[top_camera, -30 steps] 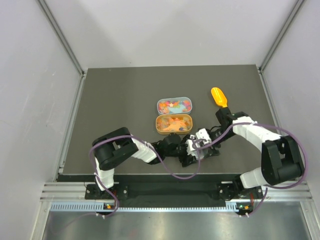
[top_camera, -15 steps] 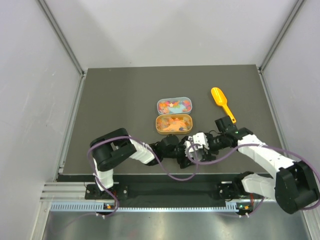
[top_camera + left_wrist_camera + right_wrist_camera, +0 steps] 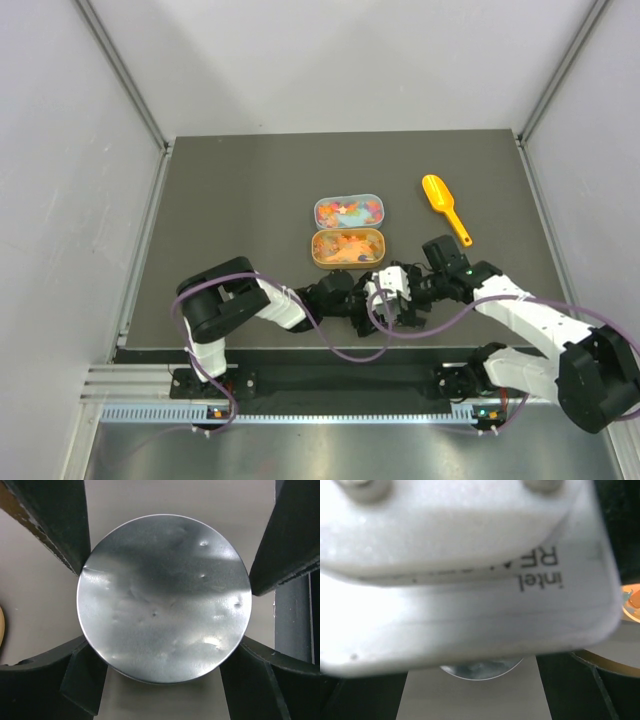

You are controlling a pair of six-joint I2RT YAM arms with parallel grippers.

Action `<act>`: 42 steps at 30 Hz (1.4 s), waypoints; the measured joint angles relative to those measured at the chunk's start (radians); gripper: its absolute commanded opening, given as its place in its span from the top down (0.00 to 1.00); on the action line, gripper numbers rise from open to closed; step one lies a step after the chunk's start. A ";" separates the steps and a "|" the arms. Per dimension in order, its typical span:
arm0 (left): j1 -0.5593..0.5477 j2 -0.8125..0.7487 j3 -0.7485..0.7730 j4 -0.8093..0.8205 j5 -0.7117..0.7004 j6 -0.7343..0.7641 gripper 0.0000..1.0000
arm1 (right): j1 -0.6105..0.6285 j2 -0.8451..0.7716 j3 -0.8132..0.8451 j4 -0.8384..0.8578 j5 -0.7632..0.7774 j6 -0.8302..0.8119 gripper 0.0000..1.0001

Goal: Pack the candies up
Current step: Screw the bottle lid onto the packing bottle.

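Note:
The candies (image 3: 348, 209) fill a pale blue oblong tin (image 3: 319, 211). More candies (image 3: 346, 245) lie in a gold oblong tin (image 3: 316, 249) just in front of it. In front of the gold tin, my left gripper (image 3: 392, 312) is shut on a round silver tin (image 3: 162, 597), with a finger against each side of it. My right gripper (image 3: 408, 296) hovers close over the left wrist. Its jaws stand wide open (image 3: 472, 680), and the left arm's white camera housing (image 3: 460, 565) hides its fingertips. Only a sliver of the silver tin (image 3: 480, 670) shows below the housing.
An orange scoop (image 3: 444, 207) lies on the dark mat to the right of the tins, apart from both arms. The gold tin's rim (image 3: 615, 662) sits at the right edge of the right wrist view. Grey walls enclose the mat.
The right arm's elbow has dropped away from the scoop, uncovering its handle. The right jaws have opened wider above the left gripper. The left gripper keeps its hold on the silver tin.

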 measured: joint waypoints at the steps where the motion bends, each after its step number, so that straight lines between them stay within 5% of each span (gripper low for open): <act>1: -0.001 0.000 -0.001 0.002 -0.001 0.002 0.64 | 0.000 -0.003 -0.002 -0.002 0.000 -0.007 0.00; 10: -0.005 0.003 0.002 0.002 -0.001 0.003 0.64 | -0.073 -0.017 0.010 -0.170 0.016 -0.302 0.00; 24: -0.005 0.022 0.023 0.002 -0.002 -0.004 0.64 | -0.254 0.354 0.316 -0.481 -0.014 -0.748 0.00; 42: -0.005 0.038 0.040 0.008 -0.003 -0.007 0.64 | -0.229 0.427 0.420 -0.749 -0.054 -0.964 0.00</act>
